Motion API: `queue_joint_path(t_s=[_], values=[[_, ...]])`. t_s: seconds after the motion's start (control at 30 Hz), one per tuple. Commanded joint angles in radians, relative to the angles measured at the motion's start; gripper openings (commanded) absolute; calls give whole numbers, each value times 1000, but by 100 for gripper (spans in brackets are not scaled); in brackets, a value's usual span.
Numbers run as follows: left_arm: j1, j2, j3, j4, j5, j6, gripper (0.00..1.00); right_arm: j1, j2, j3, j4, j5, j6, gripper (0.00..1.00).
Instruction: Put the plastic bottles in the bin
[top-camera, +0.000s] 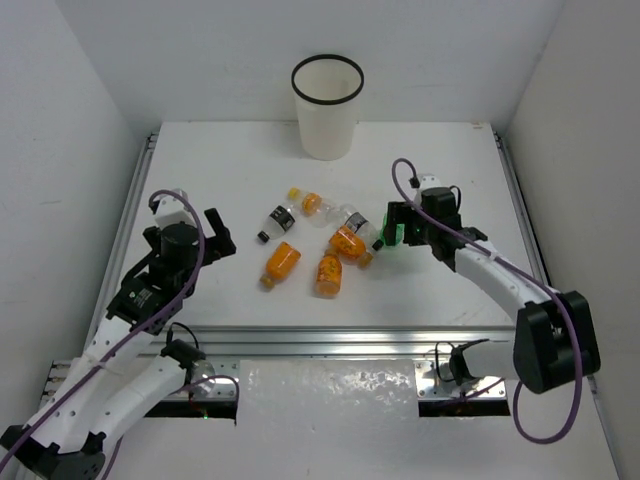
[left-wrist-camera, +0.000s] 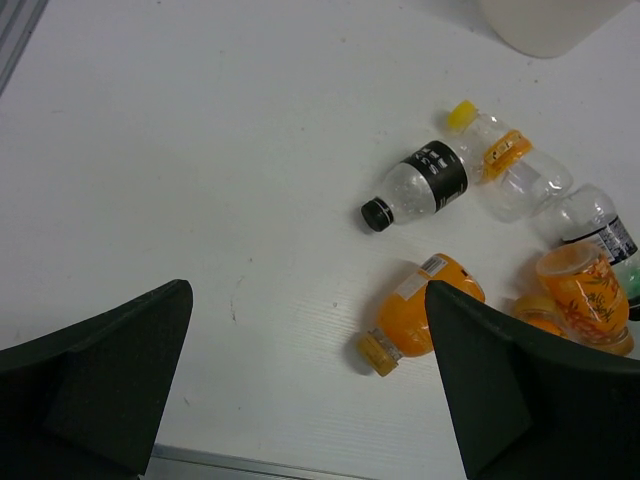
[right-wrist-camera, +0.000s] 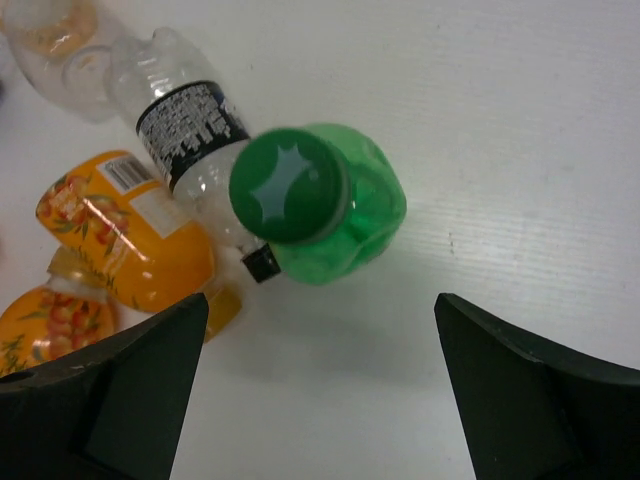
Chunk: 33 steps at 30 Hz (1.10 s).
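Fingers of the left gripper (top-camera: 212, 238) stand wide apart and hold nothing. They hover over the left side of the white table (top-camera: 200, 160), well apart from the bottles. The right gripper (right-wrist-camera: 320, 300) is likewise spread wide and empty, poised above a green plastic bottle (right-wrist-camera: 320, 205) that stands upright, cap uppermost, clear of both fingers.

The remaining bottles lie on their sides in a cluster at mid-table. Nearest the arms is an orange-filled plastic bottle with a yellow-orange cap (left-wrist-camera: 420, 310), cap end toward the arms. A second orange-filled bottle (top-camera: 328, 275) lies just to its right. Behind these, a third orange-filled bottle (top-camera: 348, 240) rests against a clear plastic bottle with a dark printed label (right-wrist-camera: 190, 130), whose black cap appears to touch the green plastic bottle.

Further back lies a clear bottle with a black label band and black cap (left-wrist-camera: 415, 185). Just beside it, farther still, is a clear bottle with a yellow cap and orange label (left-wrist-camera: 500, 160).

Farthest, a tall white tapered bin with a thin black rim (top-camera: 327, 130) stands upright at the table's far edge, well apart from all seven bottles.
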Motion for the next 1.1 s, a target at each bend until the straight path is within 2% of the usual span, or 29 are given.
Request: queue_joint_path(t_s=[0.0, 0.1, 0.2, 0.23, 0.37, 0.4, 0.57, 0.7, 0.77, 0.9, 0.93, 1.03, 1.07], values=[[4, 8, 29, 42, 25, 16, 100, 18, 59, 17, 246, 90, -86, 94], [4, 14, 27, 47, 40, 22, 100, 18, 129, 14, 319, 107, -118, 91], [4, 17, 24, 49, 48, 24, 100, 20, 198, 56, 327, 113, -120, 68], [4, 16, 24, 50, 48, 25, 100, 23, 206, 65, 321, 110, -118, 49], [4, 14, 25, 52, 51, 25, 100, 41, 175, 83, 333, 140, -123, 25], [4, 13, 24, 53, 54, 27, 100, 46, 156, 109, 335, 144, -141, 21], [4, 14, 24, 55, 58, 30, 100, 52, 97, 229, 318, 113, -169, 19], [4, 16, 24, 56, 57, 31, 100, 50, 141, 439, 312, -1, -178, 19], [4, 19, 24, 55, 52, 30, 100, 50, 223, 532, 309, -43, -185, 19], [6, 31, 24, 52, 46, 30, 100, 50, 427, 882, 254, -97, -222, 20], [6, 36, 24, 52, 46, 30, 100, 50, 515, 939, 246, -108, -228, 20], [12, 50, 24, 50, 48, 30, 100, 52, 646, 1155, 244, -145, -261, 20], [15, 54, 24, 50, 48, 30, 100, 52, 736, 1273, 235, -143, -273, 20]])
